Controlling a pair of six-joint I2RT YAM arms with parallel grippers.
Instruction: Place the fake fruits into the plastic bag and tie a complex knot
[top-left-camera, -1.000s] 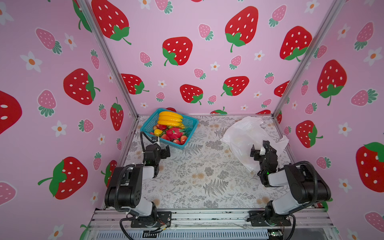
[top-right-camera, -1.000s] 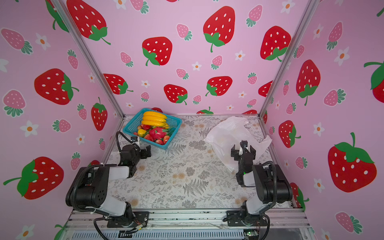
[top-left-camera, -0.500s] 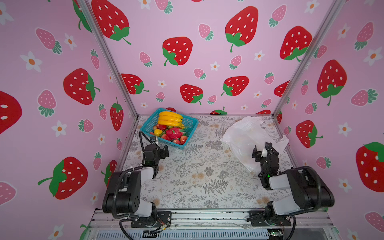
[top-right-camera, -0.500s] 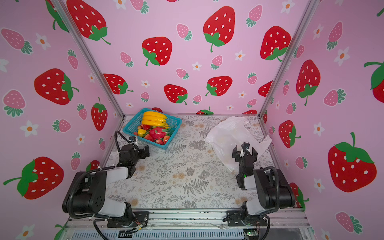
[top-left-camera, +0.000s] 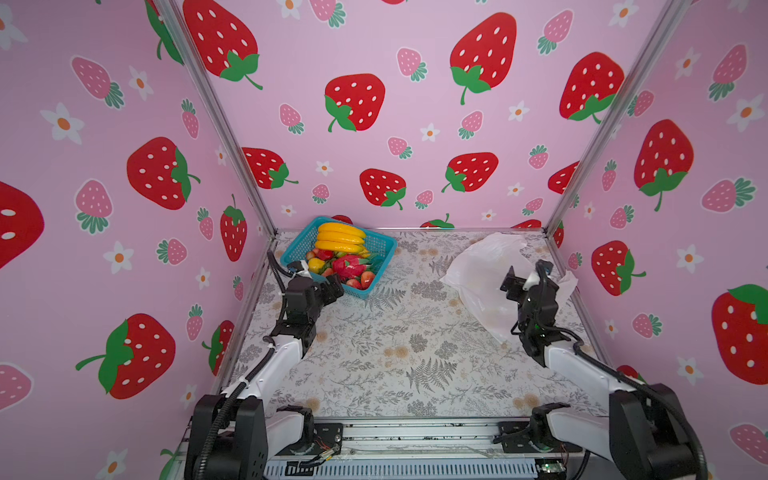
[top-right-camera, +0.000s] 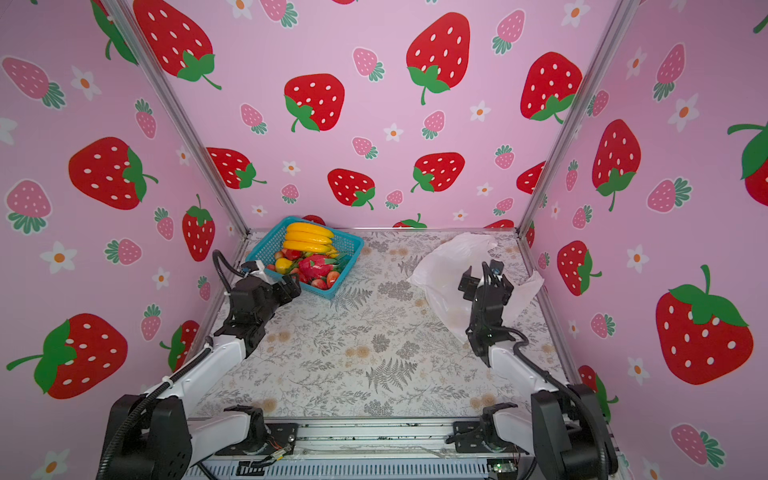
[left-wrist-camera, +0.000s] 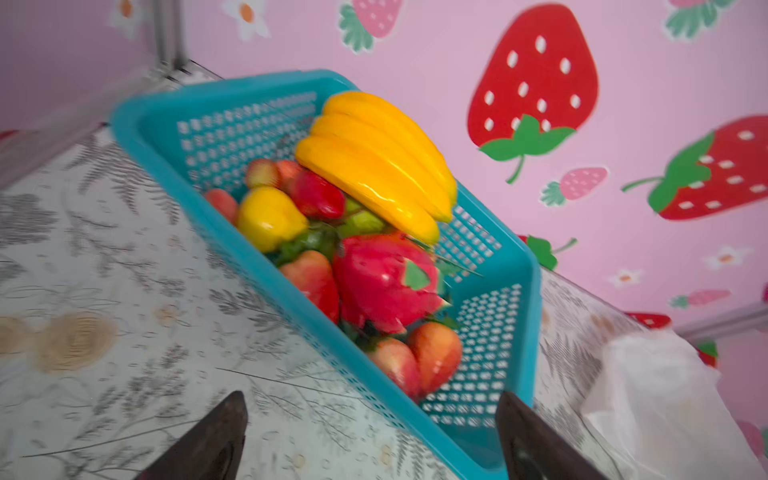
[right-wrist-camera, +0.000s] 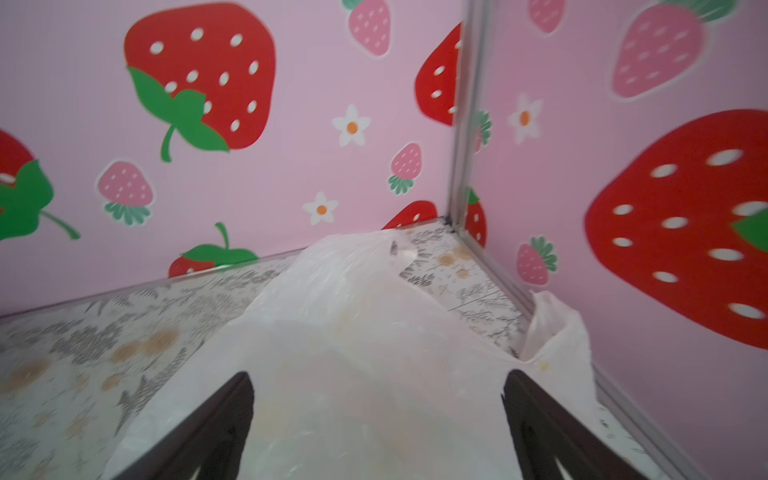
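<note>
Both hands are higher above the table than a second ago: the left gripper (top-left-camera: 320, 286) is now held up short of the basket (top-left-camera: 376, 242), and the right gripper (top-left-camera: 527, 279) hangs over the plastic bag (top-left-camera: 478, 270). Everything else lies as it did. Taking the basket as the landmark, it stands at the far left of the patterned table (top-left-camera: 395, 353), close to the back wall. All the fake fruits (left-wrist-camera: 365, 232) are inside it: the banana bunch (left-wrist-camera: 378, 162) lies on top along the far side, the lemon (left-wrist-camera: 266, 218) and a strawberry (left-wrist-camera: 320, 195) sit beside it, the dragon fruit (left-wrist-camera: 382, 278) fills the middle, green fruit (left-wrist-camera: 361, 222) peeps out beneath the bananas, and more red pieces are at the near end. The left gripper's jaws stand wide apart with nothing between them, pointing at the basket's near wall from above and short of it. Well to the right of the basket, across the table, the white bag lies flat and crumpled near the right wall, empty-looking and untied. The right gripper (right-wrist-camera: 378, 428) is spread wide above the bag's near part, holding nothing, its dark fingers (right-wrist-camera: 216, 428) on either side of the plastic in the wrist view
</note>
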